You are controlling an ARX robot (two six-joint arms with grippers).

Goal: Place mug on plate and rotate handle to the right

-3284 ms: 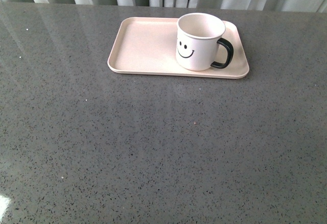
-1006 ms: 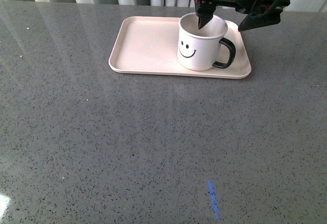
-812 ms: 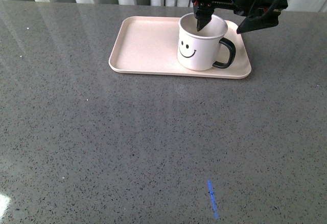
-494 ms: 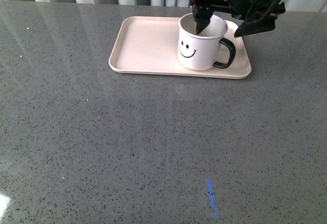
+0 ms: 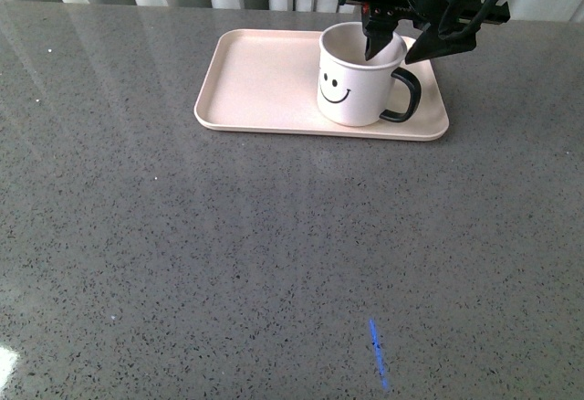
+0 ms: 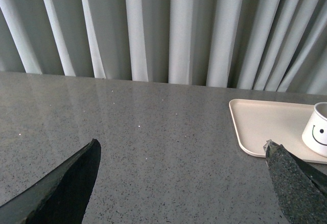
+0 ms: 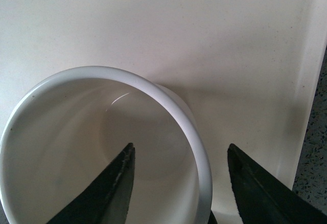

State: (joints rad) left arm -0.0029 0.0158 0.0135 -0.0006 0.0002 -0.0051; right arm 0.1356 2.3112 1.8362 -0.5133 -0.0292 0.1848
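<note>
Mug point(image 6: 318, 130) half outside left wrist view

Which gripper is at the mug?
The right gripper, open astride the rim of the mug; the left gripper hangs open over the table, away from it.

Mug point(image 7: 76, 127) rim between spread jaws — apparently untouched — on pale plate point(image 7: 153, 24)

Grey speckled table point(image 5: 228, 236), pale pleated curtains point(image 6: 153, 29) behind, small blue streak point(image 5: 379, 355) on it
</note>
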